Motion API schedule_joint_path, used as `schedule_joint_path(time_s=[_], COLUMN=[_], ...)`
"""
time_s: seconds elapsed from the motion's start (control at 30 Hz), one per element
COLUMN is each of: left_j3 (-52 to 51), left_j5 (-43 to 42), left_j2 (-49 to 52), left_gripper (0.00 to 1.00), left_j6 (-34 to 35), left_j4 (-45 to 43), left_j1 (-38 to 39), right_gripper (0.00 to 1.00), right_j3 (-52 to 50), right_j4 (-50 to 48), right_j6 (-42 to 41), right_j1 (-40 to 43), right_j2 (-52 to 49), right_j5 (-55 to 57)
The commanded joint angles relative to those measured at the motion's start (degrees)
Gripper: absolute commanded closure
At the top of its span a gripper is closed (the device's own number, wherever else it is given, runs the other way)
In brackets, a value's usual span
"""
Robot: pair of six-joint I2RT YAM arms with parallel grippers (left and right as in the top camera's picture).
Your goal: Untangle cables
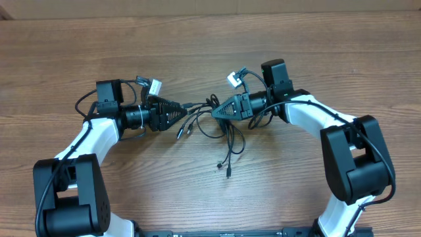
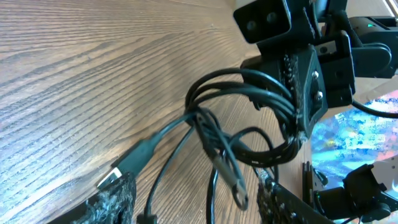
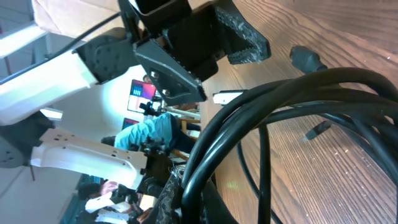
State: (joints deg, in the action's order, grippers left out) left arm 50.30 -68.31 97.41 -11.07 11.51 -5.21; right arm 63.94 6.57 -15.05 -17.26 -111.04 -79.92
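The cables [image 1: 204, 108] are a tangle of thin black cords in the middle of the wooden table [image 1: 210, 39], with loose ends trailing toward the front [image 1: 228, 172]. My right gripper [image 1: 216, 113] comes in from the right and is shut on the looped bundle [image 3: 298, 93]. My left gripper [image 1: 183, 110] faces it from the left, jaws apart. In the left wrist view, several strands [image 2: 214, 134] run between its fingertips [image 2: 118, 199] without being pinched. A silver-tipped plug [image 2: 112, 177] lies by the left finger. The right gripper [image 3: 208, 193] grips the cords low in its own view.
Both arm bases [image 1: 69, 197] [image 1: 358, 161] stand at the front edge of the table, well in from the corners. Thicker black arm wires with white connectors [image 1: 155, 86] [image 1: 233, 79] loop over each wrist. Two plug ends [image 1: 183, 131] lie just in front of the left gripper.
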Motion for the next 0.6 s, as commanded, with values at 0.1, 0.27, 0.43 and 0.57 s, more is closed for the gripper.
schedule_joint_path(time_s=[0.1,0.27,0.43,0.57], left_j3=[0.90,0.90,0.90,0.90], left_j5=[-0.28,-2.54,-6.19,-7.45], left_j2=[0.42,0.42,0.42,0.42], left_gripper=[0.38,0.43,0.44,0.49], left_j6=[-0.24,-0.24,-0.28,-0.35], left_j4=[0.02,0.02,0.00,0.02], left_j1=[0.00,0.02,0.11,1.03], right_gripper=[0.96,0.96,0.96,0.96], right_j3=[-0.13,-0.13,-0.13,-0.13], right_j4=[-0.98,-1.03,-6.45,-16.06], right_j6=[-0.20,-0.63,-8.98,-16.74], right_j1=[1.27,1.27,1.27,1.27], right_j2=[1.86,1.86,1.86,1.86], right_j5=[-5.92,-5.90,-5.90,-5.88])
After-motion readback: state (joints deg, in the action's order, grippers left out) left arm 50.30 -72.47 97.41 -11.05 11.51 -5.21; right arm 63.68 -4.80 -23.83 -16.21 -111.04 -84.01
